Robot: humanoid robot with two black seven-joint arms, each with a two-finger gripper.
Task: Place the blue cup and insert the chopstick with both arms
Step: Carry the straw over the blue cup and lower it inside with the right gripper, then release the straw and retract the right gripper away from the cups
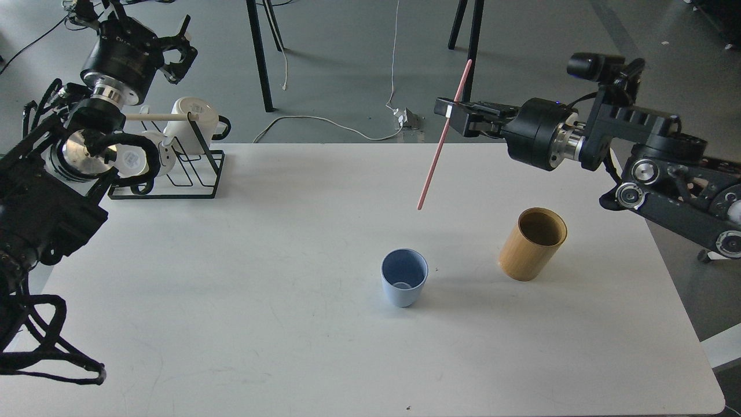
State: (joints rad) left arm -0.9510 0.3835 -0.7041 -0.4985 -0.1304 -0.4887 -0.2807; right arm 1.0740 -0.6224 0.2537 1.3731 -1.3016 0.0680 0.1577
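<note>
Pink chopstick (443,136) hangs tilted, clamped in my right fingers (448,114) above the desk's (231,318) middle. Blue cup (404,284) already stands upright toward the near edge; left fingers (180,49) spread, empty. Insertion remains: align the lower tip over its mouth, then descend.

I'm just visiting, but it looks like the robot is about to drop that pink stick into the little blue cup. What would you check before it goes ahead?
1. Stick held firmly: ok. The right gripper is closed on the pink stick.
2. Blue cup upright on the table, mouth open: ok.
3. Inside of cup free: ok, nothing visible in it.
4. Stick tip over the cup mouth: not ok. The tip hangs above the table, farther back than the cup, and the stick is tilted.
5. Tan cylinder clear of the path: ok, it stands apart to the cup's right.
6. Left gripper out of the way: ok, raised by the mug rack, open and empty.
</note>
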